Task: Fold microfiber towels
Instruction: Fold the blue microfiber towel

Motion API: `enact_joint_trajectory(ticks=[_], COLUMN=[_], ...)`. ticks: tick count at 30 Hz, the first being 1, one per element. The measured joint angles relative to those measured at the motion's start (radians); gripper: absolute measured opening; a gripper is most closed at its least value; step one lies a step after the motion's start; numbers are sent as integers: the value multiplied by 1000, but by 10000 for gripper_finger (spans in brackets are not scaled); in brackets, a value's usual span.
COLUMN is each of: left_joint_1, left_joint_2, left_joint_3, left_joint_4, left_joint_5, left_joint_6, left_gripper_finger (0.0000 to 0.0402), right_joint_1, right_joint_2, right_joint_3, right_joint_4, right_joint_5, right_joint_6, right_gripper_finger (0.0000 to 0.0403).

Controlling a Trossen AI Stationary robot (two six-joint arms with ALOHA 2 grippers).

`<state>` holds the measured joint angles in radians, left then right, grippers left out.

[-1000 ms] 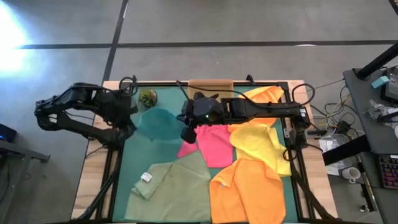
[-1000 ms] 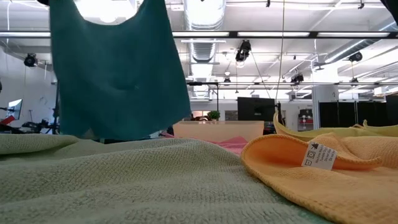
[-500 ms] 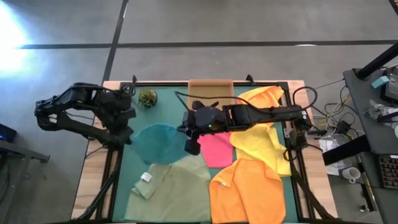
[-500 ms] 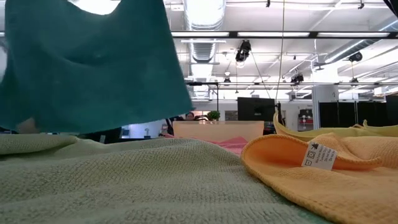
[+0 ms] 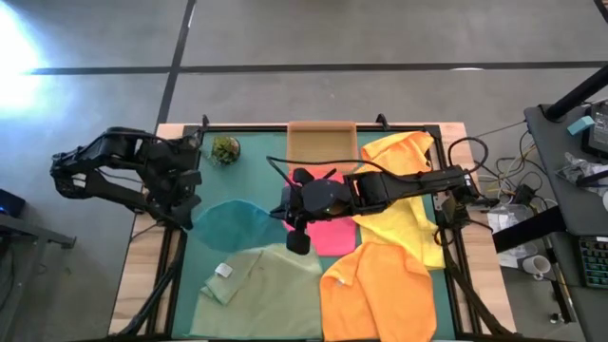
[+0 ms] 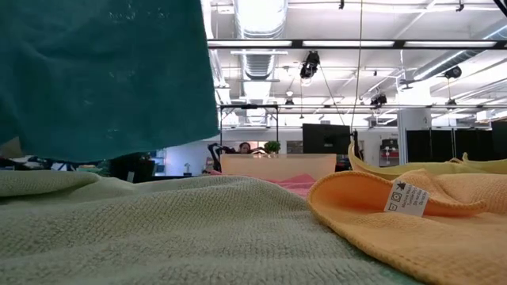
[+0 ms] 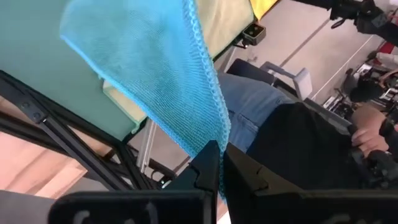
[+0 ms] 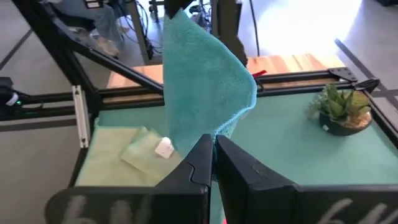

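Teal towel (image 5: 231, 221) hangs stretched, both end effectors (image 7: 219, 163) (image 8: 213, 149) clamping its edges.

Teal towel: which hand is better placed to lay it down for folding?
Neither alone, I'd judge. The left hand and right hand are each shut on a corner of the teal towel, holding it lifted between them, so both should lower together.

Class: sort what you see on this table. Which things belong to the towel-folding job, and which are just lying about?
Belong to the job:
teal towel, held up by both tools
pink towel
sage green towel
yellow towel
orange towel

Just lying about:
small potted plant
cardboard tray
green table mat
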<state>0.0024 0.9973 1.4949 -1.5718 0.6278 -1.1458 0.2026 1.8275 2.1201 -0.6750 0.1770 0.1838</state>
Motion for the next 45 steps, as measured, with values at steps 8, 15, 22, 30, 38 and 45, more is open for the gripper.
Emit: enact_joint_trajectory(ticks=[8,15,22,30,38,45], left_joint_1=[2,5,19,44,44,17], left_joint_2=[53,131,216,264,220,107], left_joint_3=[-54,-199,-362,-545,-570,-564], left_joint_4=[1,1,2,113,150,158], left_joint_5=[-287,-783,-1030,-1106,-1068,-893], left_joint_6=[228,401,478,589,655,655], left_gripper_finger=[0,0,0,0,0,0], right_joint_1=[-68,-180,-245,-302,-334,-293], right_joint_2=[3,7,7,7,7,5], right_joint_3=[-82,-257,-402,-548,-600,-600], right_joint_4=[-8,94,253,378,403,345], right_joint_5=[84,89,78,72,-58,-208], right_joint_6=[-45,-47,-78,-141,-154,-162], right_gripper_finger=[8,8,8,8,8,8])
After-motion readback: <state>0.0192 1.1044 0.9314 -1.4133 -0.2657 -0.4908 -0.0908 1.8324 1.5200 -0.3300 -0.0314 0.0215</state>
